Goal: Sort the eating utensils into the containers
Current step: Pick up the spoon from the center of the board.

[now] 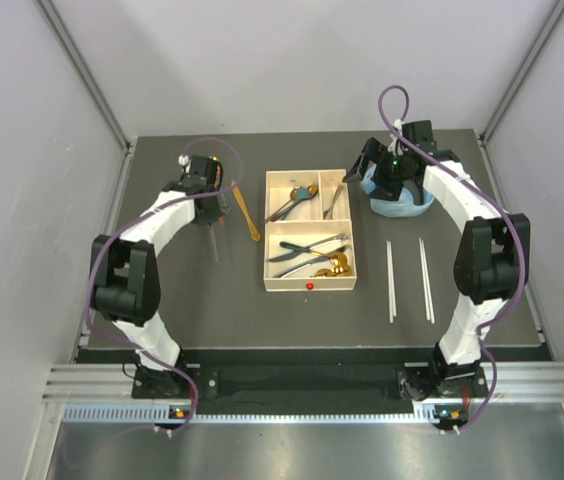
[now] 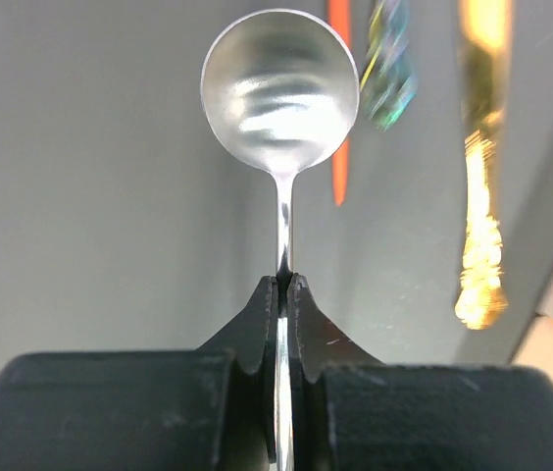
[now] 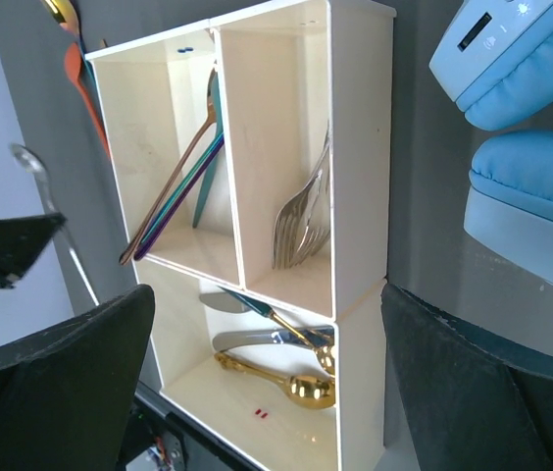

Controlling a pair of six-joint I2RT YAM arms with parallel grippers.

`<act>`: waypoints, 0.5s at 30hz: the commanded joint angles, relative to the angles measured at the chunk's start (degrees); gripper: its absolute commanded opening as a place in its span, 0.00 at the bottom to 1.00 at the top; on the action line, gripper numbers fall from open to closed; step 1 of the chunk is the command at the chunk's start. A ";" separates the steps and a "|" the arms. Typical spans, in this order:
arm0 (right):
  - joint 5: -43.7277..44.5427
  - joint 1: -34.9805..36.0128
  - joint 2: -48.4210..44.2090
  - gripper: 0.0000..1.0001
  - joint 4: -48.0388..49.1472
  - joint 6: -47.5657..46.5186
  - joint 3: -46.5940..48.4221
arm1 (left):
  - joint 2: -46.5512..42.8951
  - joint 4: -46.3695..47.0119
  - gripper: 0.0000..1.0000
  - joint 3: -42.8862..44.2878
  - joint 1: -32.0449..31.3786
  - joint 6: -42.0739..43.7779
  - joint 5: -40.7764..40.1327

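Note:
My left gripper (image 1: 210, 208) is shut on the thin handle of a silver spoon (image 2: 279, 93), bowl pointing away, held above the mat left of the cream tray (image 1: 272, 232). Orange and gold utensils (image 1: 247, 214) lie between the spoon and the tray; the left wrist view shows the orange (image 2: 338, 147) and the gold (image 2: 480, 196). The tray's small sections hold coloured spoons (image 3: 174, 196) and forks (image 3: 301, 221); the large section holds knives and gold spoons (image 3: 286, 381). Two pairs of pale chopsticks (image 1: 391, 280) lie right of the tray. My right gripper (image 1: 392, 172) is open and empty over the headphones.
Light-blue headphones (image 1: 398, 200) sit at the back right, close to the tray's far right corner; they also show in the right wrist view (image 3: 531, 147). The tray rim has a red dot (image 1: 308, 285). Grey walls enclose the dark mat.

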 commanded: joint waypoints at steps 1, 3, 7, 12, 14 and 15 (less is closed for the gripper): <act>-1.29 -0.25 -2.10 0.98 2.53 -0.12 0.51 | -3.77 2.59 0.00 7.93 -0.97 10.13 -1.83; -1.21 -0.34 -2.45 0.99 2.35 -0.12 0.24 | -3.42 2.77 0.00 11.36 -1.94 13.14 2.10; -1.12 -0.34 -3.16 0.98 2.18 -0.12 -1.25 | -1.58 4.08 0.00 16.82 -3.96 18.59 9.40; -1.12 -0.34 -4.47 0.98 2.35 -0.12 -3.36 | 3.34 7.95 0.00 22.79 -8.79 24.30 9.51; -1.12 -0.34 -4.92 0.98 2.26 -0.04 -4.15 | 5.80 9.71 0.00 24.64 -10.46 26.77 9.34; -0.94 -0.34 -5.09 0.99 2.09 -0.04 -4.33 | 6.60 10.50 0.00 26.22 -10.82 28.08 9.68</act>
